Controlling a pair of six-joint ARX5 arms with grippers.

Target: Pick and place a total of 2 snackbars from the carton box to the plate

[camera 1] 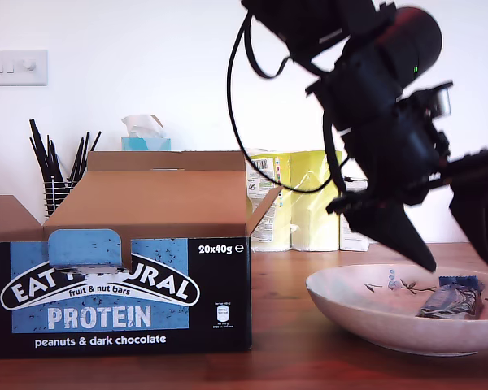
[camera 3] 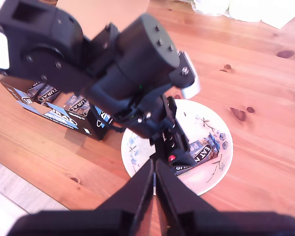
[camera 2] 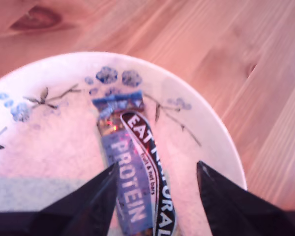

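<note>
**Q:** Cardboard fills the near foreground; what lies where?

**A:** Nearest, at the exterior view's left, stands the carton box [camera 1: 118,296], flaps up; the second wrist view shows more snackbars [camera 3: 78,104] inside it. Beyond, toward the exterior view's right, the plate [camera 1: 350,305] holds one snackbar [camera 2: 135,174] lying flat.

**Q:** And the grippers?

**A:** My first gripper [camera 2: 157,169] hangs just above that bar, fingers spread and empty, one either side of it. The bar's long axis runs straight out between them. My second gripper [camera 3: 155,179] hovers high above the scene, fingers pressed together on nothing.

**Q:** Progress?

**A:** Judged one of two delivered. The box lies away from the plate, toward the exterior view's left; which arm is nearer to it cannot be told.
</note>
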